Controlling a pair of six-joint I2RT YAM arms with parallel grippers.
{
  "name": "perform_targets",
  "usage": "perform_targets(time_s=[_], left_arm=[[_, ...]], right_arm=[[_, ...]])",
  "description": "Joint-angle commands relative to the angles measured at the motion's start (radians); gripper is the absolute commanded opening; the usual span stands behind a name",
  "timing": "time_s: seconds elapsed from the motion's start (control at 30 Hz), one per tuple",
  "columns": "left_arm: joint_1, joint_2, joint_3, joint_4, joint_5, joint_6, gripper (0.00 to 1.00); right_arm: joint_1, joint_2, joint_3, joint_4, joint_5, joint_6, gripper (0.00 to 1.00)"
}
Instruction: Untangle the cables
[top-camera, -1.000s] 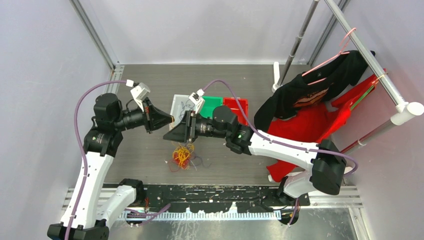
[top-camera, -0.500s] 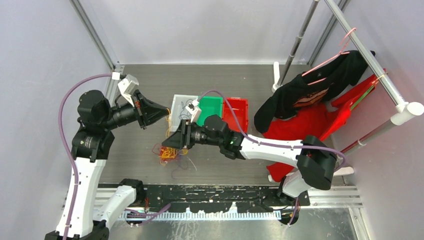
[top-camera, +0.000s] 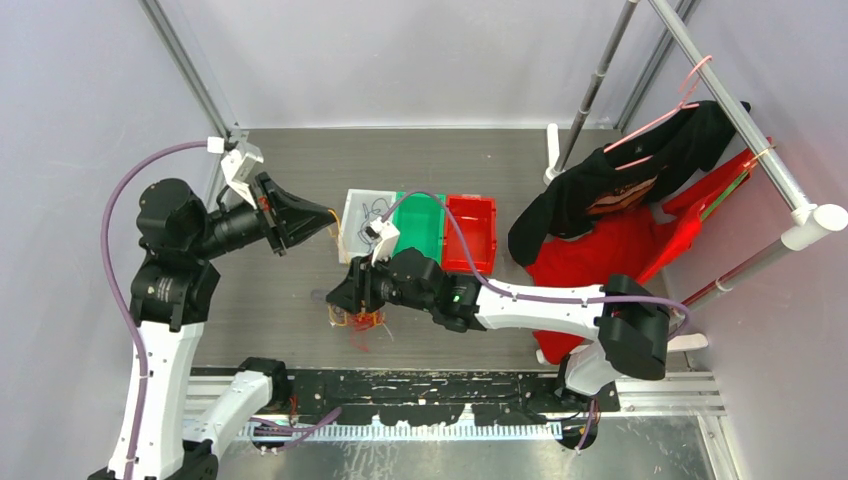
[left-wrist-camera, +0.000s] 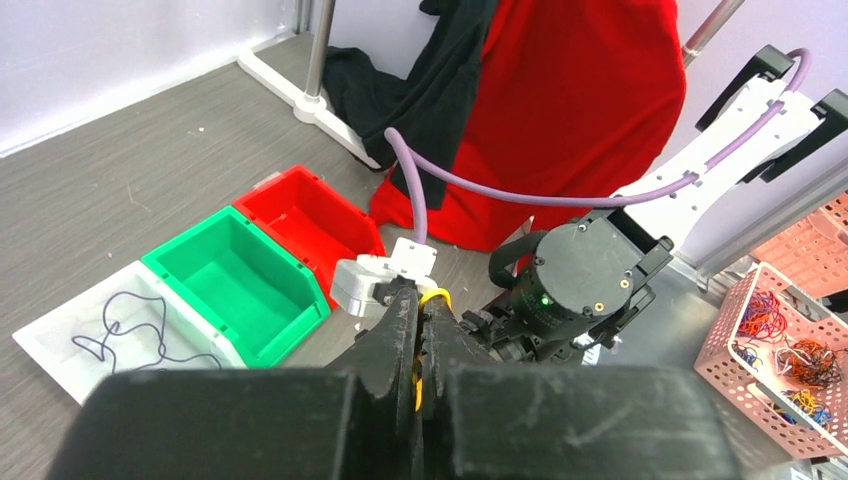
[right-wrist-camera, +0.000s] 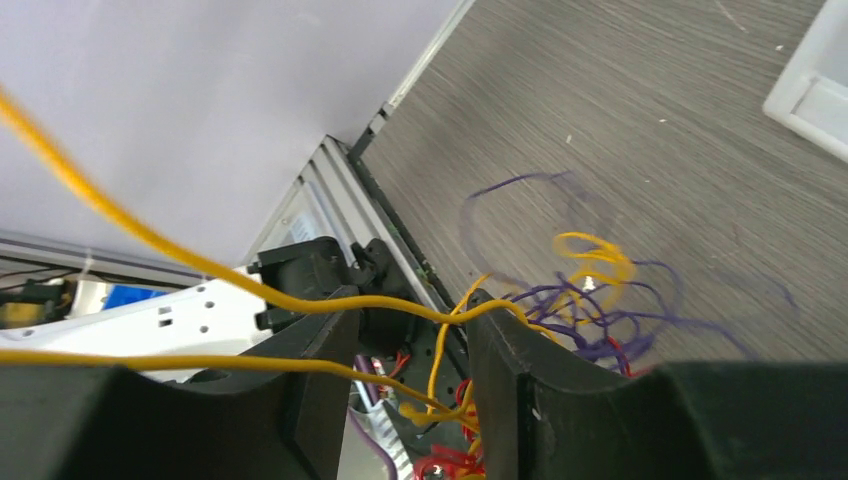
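The cables (top-camera: 358, 318) are a small tangle of orange-yellow, red and purple strands hanging above the grey table, near its front edge. My left gripper (top-camera: 326, 214) is raised over the table's left side and shut on a yellow strand (left-wrist-camera: 433, 297) that runs down to the tangle. My right gripper (top-camera: 340, 298) sits lower, at the tangle's left edge. In the right wrist view my right gripper (right-wrist-camera: 410, 315) is open. Yellow strands (right-wrist-camera: 300, 300) cross the gap and drape over its right finger. Red strands (right-wrist-camera: 450, 462) hang below and purple loops (right-wrist-camera: 590, 320) beyond.
A white tray (top-camera: 349, 231) holding a thin dark cable, a green bin (top-camera: 421, 224) and a red bin (top-camera: 471, 228) stand mid-table. A rack with black and red garments (top-camera: 620, 215) fills the right side. A pink basket (left-wrist-camera: 790, 330) of cables shows in the left wrist view.
My left gripper has pulled back to the left and farther away with the yellow strand. My right gripper has moved down toward the front edge.
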Motion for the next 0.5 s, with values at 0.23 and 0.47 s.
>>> perform_targets(time_s=[0.23, 0.47], left_arm=[[0.002, 0.047, 0.228, 0.017, -0.082, 0.053, 0.0], [0.003, 0.09, 0.395, -0.028, -0.28, 0.186, 0.0]], right_arm=[[0.01, 0.01, -0.101, -0.002, 0.113, -0.07, 0.45], [0.011, -0.014, -0.264, 0.064, 0.196, -0.085, 0.46]])
